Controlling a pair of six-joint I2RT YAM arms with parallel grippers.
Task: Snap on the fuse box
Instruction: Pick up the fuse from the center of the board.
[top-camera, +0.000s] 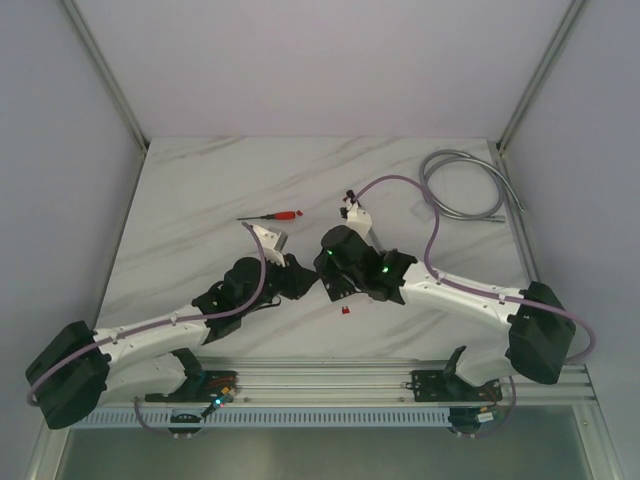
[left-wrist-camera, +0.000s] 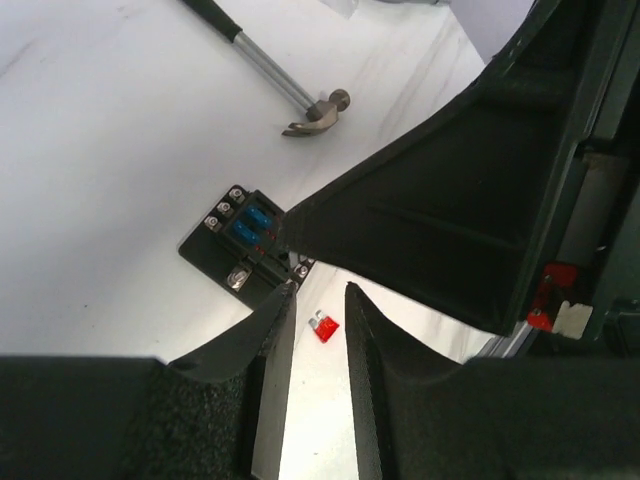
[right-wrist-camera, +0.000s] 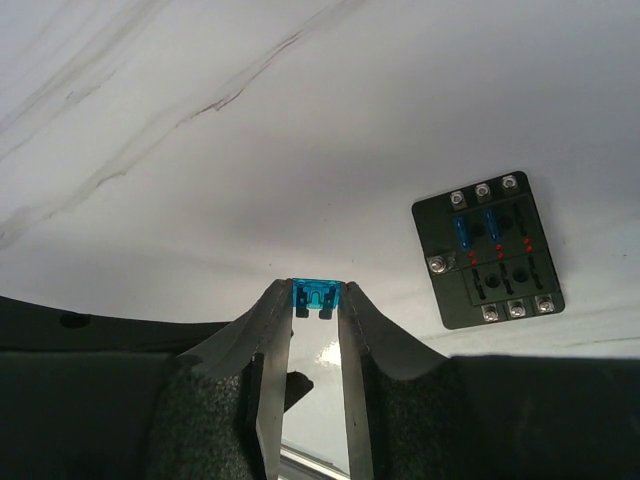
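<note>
The fuse box (right-wrist-camera: 487, 250) is not what either hand holds at this moment. The right hand (right-wrist-camera: 315, 302) is closed on a small blue fuse (right-wrist-camera: 315, 295), pinched at the very fingertips, with its two dark legs seemingly on the side nearer the wrist camera. Beyond those tips and off to the right lies the box, flat on the marble counter (right-wrist-camera: 200, 170) and apart from the hand. Its face is uncovered, with two blue fuses seated in the slots and screw terminals along both short ends.

The left hand (left-wrist-camera: 320, 300) shows only a narrow gap between its fingers (left-wrist-camera: 272, 340), and nothing sits in that gap. A loose red fuse (left-wrist-camera: 324, 326) rests on the counter just past the tips. The box lies close to the left finger's tip, partly hidden by the right arm; whether they touch I cannot tell. A small hammer-like tool (left-wrist-camera: 312, 108) lies farther out.

The step in hand looks like loading the box — one more fuse on its way to a slot. The next move calls for handing the blue fuse over in the air, the left fingers closing on it and the right hand letting go.
</note>
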